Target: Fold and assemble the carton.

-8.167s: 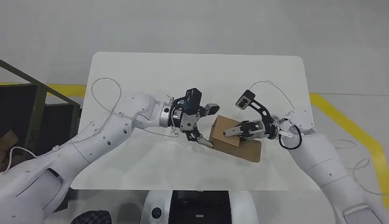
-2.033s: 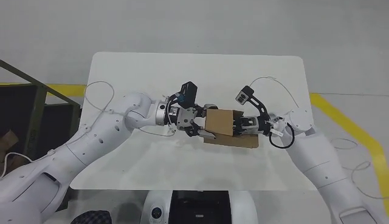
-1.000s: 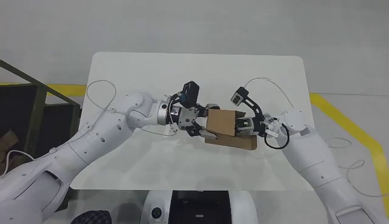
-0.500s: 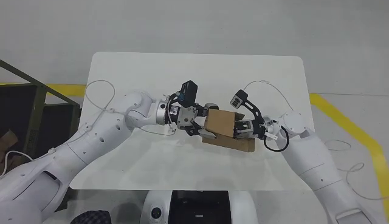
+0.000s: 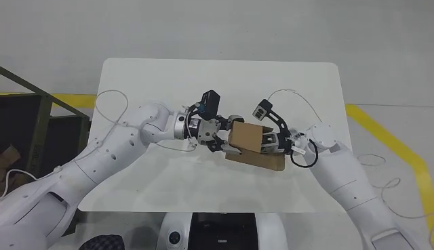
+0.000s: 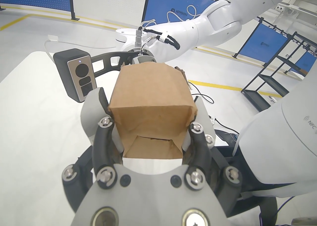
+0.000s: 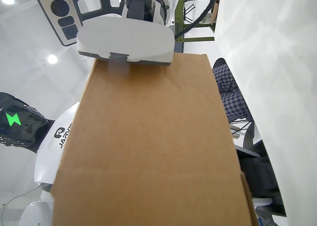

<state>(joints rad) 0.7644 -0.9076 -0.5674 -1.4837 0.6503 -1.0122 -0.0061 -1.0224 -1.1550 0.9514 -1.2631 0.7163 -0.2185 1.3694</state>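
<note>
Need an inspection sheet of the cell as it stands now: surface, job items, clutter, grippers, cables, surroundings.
Surface: white table, no marks seen.
Job's things: one brown carton, opened into a box shape, between the two grippers near the table's front middle. The flaps at the left gripper's end are partly tucked, not closed.
Clutter: nothing seen.
Grippers: left gripper clamps one end of the carton, a finger on either side. Right gripper is at the opposite end, its grip hidden.
Cables: white cable loop on the left arm and white cable arc by the right arm, both off the carton.
Surroundings: yellow floor line and green rack beside the table.
</note>
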